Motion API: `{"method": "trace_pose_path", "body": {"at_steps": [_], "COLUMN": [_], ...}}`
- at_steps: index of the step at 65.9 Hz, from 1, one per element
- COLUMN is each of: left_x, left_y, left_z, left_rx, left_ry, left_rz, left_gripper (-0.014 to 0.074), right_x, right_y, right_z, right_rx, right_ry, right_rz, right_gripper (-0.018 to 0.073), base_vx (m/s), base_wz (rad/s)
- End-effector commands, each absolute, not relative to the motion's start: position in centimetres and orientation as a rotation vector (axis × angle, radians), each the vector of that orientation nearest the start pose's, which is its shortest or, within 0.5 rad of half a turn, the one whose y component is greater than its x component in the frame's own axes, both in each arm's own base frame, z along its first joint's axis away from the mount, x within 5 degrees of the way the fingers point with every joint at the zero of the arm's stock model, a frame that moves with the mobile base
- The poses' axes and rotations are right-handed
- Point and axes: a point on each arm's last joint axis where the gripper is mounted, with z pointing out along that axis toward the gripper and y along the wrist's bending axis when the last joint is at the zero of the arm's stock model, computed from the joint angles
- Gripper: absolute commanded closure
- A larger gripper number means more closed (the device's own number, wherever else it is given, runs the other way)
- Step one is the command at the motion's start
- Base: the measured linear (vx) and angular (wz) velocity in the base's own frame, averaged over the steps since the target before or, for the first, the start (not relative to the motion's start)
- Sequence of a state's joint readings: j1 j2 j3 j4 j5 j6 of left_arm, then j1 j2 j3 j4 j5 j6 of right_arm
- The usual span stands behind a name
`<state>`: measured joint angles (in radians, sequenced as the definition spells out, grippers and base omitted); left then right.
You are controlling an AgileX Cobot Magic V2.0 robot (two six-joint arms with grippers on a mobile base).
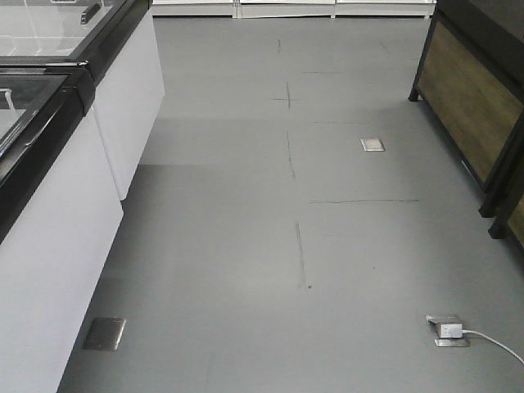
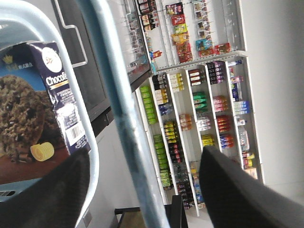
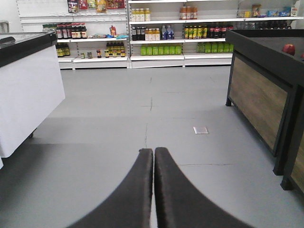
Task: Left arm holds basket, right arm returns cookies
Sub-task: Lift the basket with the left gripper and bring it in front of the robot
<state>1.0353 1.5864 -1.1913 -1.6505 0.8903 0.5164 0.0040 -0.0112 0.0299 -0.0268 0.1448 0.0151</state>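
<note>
1. On your left, two white freezer chests (image 1: 49,246) with black rims and glass lids stand one behind the other.
2. On your right is a display stand (image 1: 475,98) with wooden panels in a black frame. A red fruit (image 3: 288,49) lies on top (too small to tell which kind).
3. The grey floor (image 1: 246,246) has metal socket plates (image 1: 372,145); a white plug (image 1: 449,330) with its cable (image 1: 491,340) sits on the nearest right one.
4. The shelves (image 3: 161,33) at the far wall hold bottles, with a row of green bottles (image 3: 160,50) among them.
</note>
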Motion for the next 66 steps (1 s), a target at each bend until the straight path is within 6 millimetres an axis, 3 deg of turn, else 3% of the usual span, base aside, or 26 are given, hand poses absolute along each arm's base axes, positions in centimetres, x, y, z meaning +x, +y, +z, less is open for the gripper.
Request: {"method": "trace_pose_path", "body": {"at_steps": [1,34,41,51,59,66], "left_x": [23.5,25.0,25.0,25.0,25.6,26.8], "left_y": [25.7,27.4,27.4,27.2,26.5,25.5], "left_z": [36.2,37.0,37.0,37.0,37.3,39.4], "left_rx": [-1.115,-1.027,-1.027,-1.026,-1.003,-0.923], "left_ry": [1.247,1.275,1.273,1.274,1.288,1.301], "left_rz": [-0.932,-0.972,-0.973,-1.003,-1.034,-1.047], "left_gripper": [0.0159,0.0226,0.0334,0.0605,0.0604,0.0604], "right_x": [5.6,5.6,5.6,5.6,5.6,5.6], "right_y": [0.0,0.0,0.0,0.0,0.0,0.0], "right_z": [19.9,19.9,19.9,19.9,19.9,19.9], "right_rx": [-0.015,-0.015,-0.015,-0.015,-0.015,-0.015], "right_ry": [1.558,1.558,1.558,1.558,1.558,1.558], "right_rz": [-0.011,-0.011,-0.011,-0.011,-0.011,-0.011], "right_gripper": [0.0568,0.0568,0.0568,0.0568,0.0568,0.0568], "base_vx": [0.0,0.0,0.0,0.0,0.0,0.0], "base_wz": [0.0,0.0,0.0,0.0,0.0,0.0]}}
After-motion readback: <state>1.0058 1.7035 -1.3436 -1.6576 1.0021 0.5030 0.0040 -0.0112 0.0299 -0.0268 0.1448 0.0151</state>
